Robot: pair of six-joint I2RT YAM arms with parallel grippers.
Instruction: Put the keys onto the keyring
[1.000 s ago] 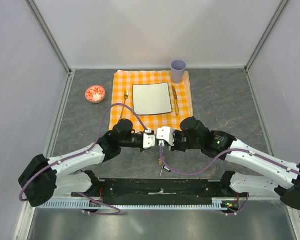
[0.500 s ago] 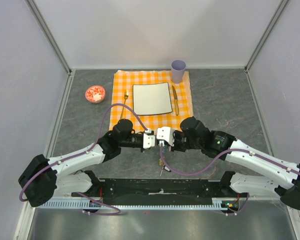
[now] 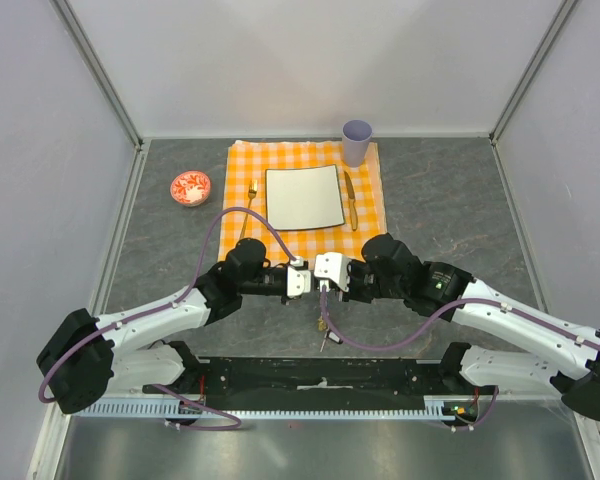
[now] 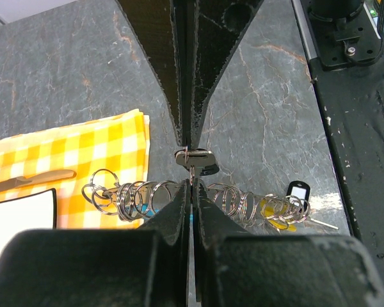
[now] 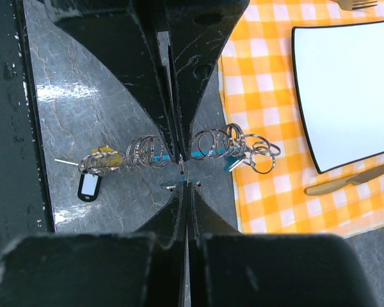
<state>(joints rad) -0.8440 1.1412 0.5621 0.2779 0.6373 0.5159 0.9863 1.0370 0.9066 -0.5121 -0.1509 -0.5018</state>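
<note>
My two grippers meet tip to tip over the grey table, just in front of the checked cloth. The left gripper (image 3: 313, 279) (image 4: 191, 187) is shut on the keyring (image 4: 141, 198) (image 5: 214, 144), a long string of silvery wire rings running out to both sides of its tips. A turquoise tag (image 5: 233, 163) hangs on the string. The right gripper (image 3: 319, 277) (image 5: 186, 185) is shut on a small silvery key (image 4: 195, 157), held right against the left gripper's tips. The string's near end (image 3: 325, 325) shows below the grippers, with a yellow tag (image 4: 272, 211) and a black-framed tag (image 4: 296, 192).
An orange checked cloth (image 3: 365, 215) carries a white square plate (image 3: 303, 196), a gold fork (image 3: 250, 195) and a knife (image 3: 349, 200). A lilac cup (image 3: 357, 140) stands behind it, a red-and-white bowl (image 3: 190, 187) to its left. The black base rail (image 3: 320, 378) lies close in front of the rings.
</note>
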